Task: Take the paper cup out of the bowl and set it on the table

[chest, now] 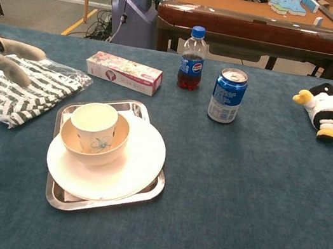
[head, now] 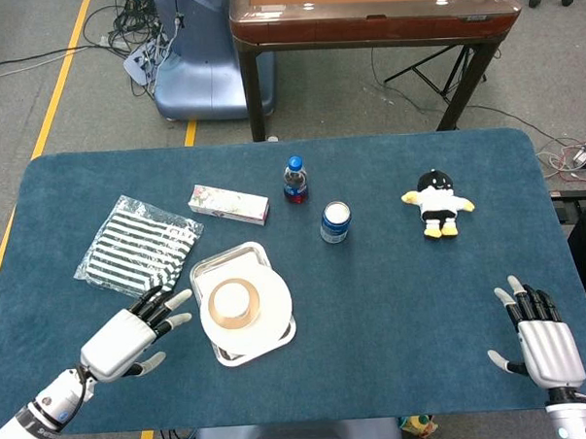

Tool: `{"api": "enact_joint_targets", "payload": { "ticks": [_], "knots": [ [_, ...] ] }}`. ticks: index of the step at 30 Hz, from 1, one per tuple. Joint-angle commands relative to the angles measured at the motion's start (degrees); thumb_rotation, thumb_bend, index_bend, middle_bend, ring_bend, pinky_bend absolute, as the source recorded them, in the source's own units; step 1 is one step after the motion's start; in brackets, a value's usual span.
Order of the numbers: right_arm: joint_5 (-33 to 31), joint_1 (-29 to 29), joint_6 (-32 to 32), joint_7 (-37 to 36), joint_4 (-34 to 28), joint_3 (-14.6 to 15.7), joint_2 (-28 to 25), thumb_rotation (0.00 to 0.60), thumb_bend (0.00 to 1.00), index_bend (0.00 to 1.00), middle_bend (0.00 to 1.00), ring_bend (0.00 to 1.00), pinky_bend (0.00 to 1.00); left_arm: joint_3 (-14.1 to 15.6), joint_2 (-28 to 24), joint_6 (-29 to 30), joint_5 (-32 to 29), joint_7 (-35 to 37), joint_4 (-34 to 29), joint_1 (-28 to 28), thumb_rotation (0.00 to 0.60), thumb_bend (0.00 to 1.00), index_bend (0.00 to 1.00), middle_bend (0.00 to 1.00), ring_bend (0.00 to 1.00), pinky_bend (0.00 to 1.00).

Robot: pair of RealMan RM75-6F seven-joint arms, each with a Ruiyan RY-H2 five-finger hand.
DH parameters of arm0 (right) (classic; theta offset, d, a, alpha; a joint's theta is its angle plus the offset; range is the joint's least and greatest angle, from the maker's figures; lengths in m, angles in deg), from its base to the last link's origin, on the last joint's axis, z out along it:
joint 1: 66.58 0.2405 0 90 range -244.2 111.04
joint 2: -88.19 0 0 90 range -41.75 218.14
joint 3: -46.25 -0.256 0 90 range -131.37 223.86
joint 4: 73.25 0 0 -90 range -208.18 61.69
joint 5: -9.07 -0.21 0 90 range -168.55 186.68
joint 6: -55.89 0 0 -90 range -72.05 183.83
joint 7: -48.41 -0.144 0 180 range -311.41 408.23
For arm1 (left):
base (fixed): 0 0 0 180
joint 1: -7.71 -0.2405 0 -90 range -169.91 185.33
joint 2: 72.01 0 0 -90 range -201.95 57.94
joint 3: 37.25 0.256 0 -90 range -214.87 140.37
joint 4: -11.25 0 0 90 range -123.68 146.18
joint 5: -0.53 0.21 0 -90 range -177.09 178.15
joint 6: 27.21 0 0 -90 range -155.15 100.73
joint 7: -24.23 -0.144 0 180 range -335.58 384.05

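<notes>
Your left hand (head: pixel 133 335), fingers apart and empty, hovers at 9 o'clock of the white paper cup (chest: pixel 94 126) standing in the tan bowl (chest: pixel 114 142); your right hand (head: pixel 543 340) is spread too.

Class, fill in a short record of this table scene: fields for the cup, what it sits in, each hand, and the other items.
cup: paper cup upright inside the bowl
stack: bowl on white plate, plate on metal tray
left hand: left hand open, near the tray, holding nothing
right hand: right hand open at the table's near right corner
others: striped bag, box, cola bottle, can, plush toy
</notes>
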Motion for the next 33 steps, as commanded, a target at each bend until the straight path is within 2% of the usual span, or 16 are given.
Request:
{"api": "enact_joint_targets", "payload": {
  "ticks": [1, 10, 18, 23, 33],
  "knots": [
    [-0.4, 0.2, -0.3, -0.2, 0.1, -0.1, -0.1, 0.600, 0.22, 0.00, 0.00, 0.00, 0.00, -0.8, 1.2, -3.0, -0.2, -1.2, -1.5, 2.7, 0.600, 0.32, 0.19, 0.00, 0.00, 0.00],
    [-2.5, 0.9, -1.6, -1.6, 0.5, -0.9, -0.7, 0.600, 0.22, 0.00, 0.00, 0.00, 0.00, -3.7, 4.3, -10.5, -4.3, -2.5, -2.0, 9.1, 0.600, 0.32, 0.20, 0.00, 0.00, 0.00],
    [-4.5, 2.2, -4.3, -2.5, 1.0, -1.1, -1.0, 0.600, 0.22, 0.00, 0.00, 0.00, 0.00, -6.2, 7.2, -16.0, -9.8, 1.9, 1.7, 14.3, 0.600, 0.32, 0.22, 0.00, 0.00, 0.00],
    [-5.5, 2.7, -5.3, -3.6, 1.1, -1.4, -1.3, 0.600, 0.22, 0.00, 0.00, 0.00, 0.00, -6.4, 9.1, -18.0, -11.5, 5.0, 5.1, 16.7, 0.600, 0.32, 0.22, 0.00, 0.00, 0.00],
    [-5.6, 2.9, -5.0, -5.2, 1.1, -1.4, -2.0, 0.600, 0.22, 0.00, 0.00, 0.00, 0.00, -4.9, 13.6, -17.8, -11.2, 9.9, 12.0, 19.2, 0.600, 0.32, 0.23, 0.00, 0.00, 0.00]
  ]
}}
